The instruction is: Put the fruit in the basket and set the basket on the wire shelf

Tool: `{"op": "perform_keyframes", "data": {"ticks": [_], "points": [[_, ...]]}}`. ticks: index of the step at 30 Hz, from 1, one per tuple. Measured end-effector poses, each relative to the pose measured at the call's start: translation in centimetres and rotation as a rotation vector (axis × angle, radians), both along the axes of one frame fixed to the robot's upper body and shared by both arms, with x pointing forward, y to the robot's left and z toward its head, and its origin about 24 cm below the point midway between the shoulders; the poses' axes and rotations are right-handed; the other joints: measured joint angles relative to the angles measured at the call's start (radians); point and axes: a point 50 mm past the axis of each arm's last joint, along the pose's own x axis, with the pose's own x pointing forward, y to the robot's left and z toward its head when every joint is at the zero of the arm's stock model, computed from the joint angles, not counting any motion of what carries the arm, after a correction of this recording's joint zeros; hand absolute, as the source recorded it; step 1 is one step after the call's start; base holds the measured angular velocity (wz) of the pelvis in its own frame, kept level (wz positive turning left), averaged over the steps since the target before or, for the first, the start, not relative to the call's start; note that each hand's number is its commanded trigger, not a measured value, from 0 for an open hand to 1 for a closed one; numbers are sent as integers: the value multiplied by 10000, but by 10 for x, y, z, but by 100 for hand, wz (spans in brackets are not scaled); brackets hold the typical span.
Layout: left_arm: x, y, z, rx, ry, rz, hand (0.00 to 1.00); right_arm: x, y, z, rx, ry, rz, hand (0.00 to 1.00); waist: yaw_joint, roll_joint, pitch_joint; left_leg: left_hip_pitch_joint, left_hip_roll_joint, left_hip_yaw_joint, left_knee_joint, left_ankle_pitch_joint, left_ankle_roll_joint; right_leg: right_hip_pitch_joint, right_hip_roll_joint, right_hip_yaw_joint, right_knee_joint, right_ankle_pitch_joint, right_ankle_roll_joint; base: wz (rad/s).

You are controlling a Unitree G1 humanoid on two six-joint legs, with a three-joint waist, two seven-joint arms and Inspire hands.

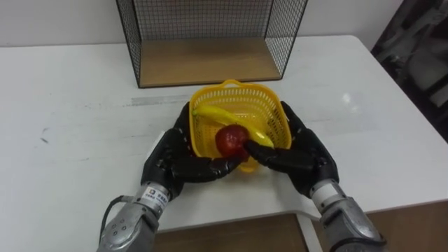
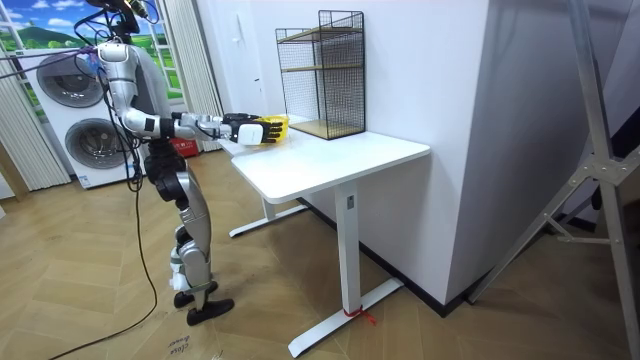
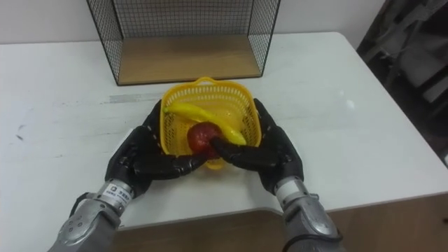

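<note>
Both hands clamp the yellow basket (image 1: 239, 87): left hand (image 1: 170, 158) fingers curled round its left wall, right hand (image 1: 309, 151) fingers round the right wall, fingertips nearly meeting under the near rim. The apple (image 1: 229, 138) and banana (image 1: 216, 113) sit inside, just past the fingertips, and the wire shelf (image 1: 203, 17) stands beyond them. Risk: this is a side squeeze on thin plastic, so the basket could slip or tilt and spill fruit, or clip the shelf's front edge.

We see a white rectangular table on white metal legs (image 2: 350, 155) standing against a plain white wall (image 2: 420, 70). Beneath it lies a light-brown wooden herringbone floor (image 2: 450, 330). At the room view's left, two stacked white washing machines (image 2: 68, 82) stand beside pale vertical blinds (image 2: 25, 140).
</note>
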Motion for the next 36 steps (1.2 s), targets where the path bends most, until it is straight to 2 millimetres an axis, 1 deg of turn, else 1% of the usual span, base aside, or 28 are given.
{"op": "perform_keyframes", "data": {"ticks": [6, 9, 12, 13, 17, 21, 25, 27, 28, 29, 30, 31, 32, 33, 34, 35, 36], "points": [[0, 0, 0, 73, -22, 15, 0, 1, 0, 1, -20, -30, 2, 0, 29, 0, -15, -77, 5, -30, 8, 0, 1, -84, 1, -6, 24, 25, -5, 0], [1, 1, 5, 173, -263, 16, 0, 3, -1, 3, -59, -144, -12, 0, 43, 3, -17, -71, 5, -8, 8, 1, 0, -76, -1, -16, 20, 28, -3, 0], [2, 2, 8, 217, -404, 28, 0, 4, 0, 6, -130, -346, 20, 0, 161, 32, -30, 3, 6, -24, 12, 1, 0, -10, -1, -13, 9, 28, -3, 0], [2, 2, 8, 234, -418, 32, 0, 4, 0, 8, -227, -443, 45, 0, 252, 37, -33, 15, 6, -30, 13, 1, 0, -2, 0, -6, 9, 28, -3, 0], [2, 6, 8, 499, -451, 21, 0, 6, 1, 14, -840, -799, 264, 0, 387, 40, -31, 12, 7, -50, 24, 1, 0, 1, -4, -37, 18, 28, -3, 0], [3, 6, 8, 649, -519, 16, 0, 9, 2, 18, -966, -1013, 309, 0, 498, 39, -32, 18, 7, -91, 61, 1, 0, 29, -12, -63, 36, 28, -4, 2], [10, 7, 15, 720, -818, 59, 0, 11, 3, 20, -832, -1063, 320, 0, 663, 36, -15, -198, 21, -91, 514, -5, -5, -53, -39, -111, 237, 12, -15, 1], [11, 10, 16, 761, -855, 173, 0, 13, 6, 22, -771, -1149, 357, 0, 711, 12, 1, -355, 64, -90, 945, -65, -84, -165, -37, -118, 538, -58, -51, -5], [11, 11, 16, 781, -868, 212, 0, 13, 6, 22, -768, -1153, 358, 0, 759, -14, 22, -456, 107, -85, 1354, -153, -196, -155, -37, -157, 695, -130, -102, 0], [12, 13, 16, 796, -884, 266, 0, 13, 6, 22, -755, -1180, 317, 0, 817, -55, 37, -643, 151, -85, 1911, -292, -328, -217, -41, -268, 1003, -337, -152, 0], [12, 13, 16, 793, -883, 300, 0, 14, 6, 22, -744, -1183, 318, 0, 836, -91, 39, -770, 173, -85, 2247, -367, -405, -284, -39, -294, 1198, -486, -177, 4], [12, 14, 17, 767, -880, 334, 0, 14, 6, 22, -731, -1182, 322, 0, 871, -133, 74, -1081, 250, -81, 3045, -458, -502, -390, -90, -369, 1495, -716, -246, 8], [12, 14, 16, 775, -876, 332, 0, 13, 6, 22, -725, -1176, 326, 0, 868, -155, 88, -1232, 299, -57, 3447, -463, -511, -432, -111, -439, 1653, -828, -292, 16], [12, 14, 16, 778, -875, 328, 0, 13, 7, 22, -716, -1164, 359, 0, 897, -160, 93, -1469, 405, -36, 4110, -470, -524, -443, -114, -498, 1881, -990, -361, 17], [12, 14, 17, 758, -895, 344, 0, 13, 7, 22, -726, -1165, 380, 0, 907, -137, 91, -1703, 564, -7, 4699, -465, -529, -423, -24, -496, 1996, -1123, -508, 19], [13, 14, 17, 742, -911, 375, 0, 13, 8, 22, -688, -1170, 403, 0, 918, -117, 94, -2140, 732, -23, 5531, -325, -690, -365, 66, -475, 2120, -1179, -581, 15], [13, 14, 17, 717, -910, 401, 0, 14, 8, 22, -683, -1174, 409, 0, 925, -118, 123, -2392, 772, -65, 5897, -178, -782, -330, 80, -467, 2183, -1219, -610, 18]]}}
